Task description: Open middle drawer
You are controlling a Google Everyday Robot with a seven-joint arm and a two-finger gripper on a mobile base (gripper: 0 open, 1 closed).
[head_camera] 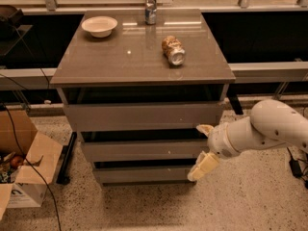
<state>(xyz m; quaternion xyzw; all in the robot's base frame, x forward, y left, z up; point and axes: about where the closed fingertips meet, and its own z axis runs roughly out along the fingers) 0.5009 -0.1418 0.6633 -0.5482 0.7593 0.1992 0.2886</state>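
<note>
The middle drawer [144, 150] is the grey-brown flat front between a taller front above and a slimmer one below. A dark gap shows above it. My gripper [201, 147] is at the drawer's right end, reaching in from the right on a white arm [269, 129]. It is open. One cream fingertip [204, 128] is above the drawer front's top edge. The other fingertip [201, 167] is below its bottom edge. I cannot tell whether the fingers touch the front.
The cabinet top [120, 57] holds a white bowl [99, 25], a can lying on its side [173, 50] and an upright can [150, 7]. An open cardboard box [24, 177] and cables lie on the floor to the left.
</note>
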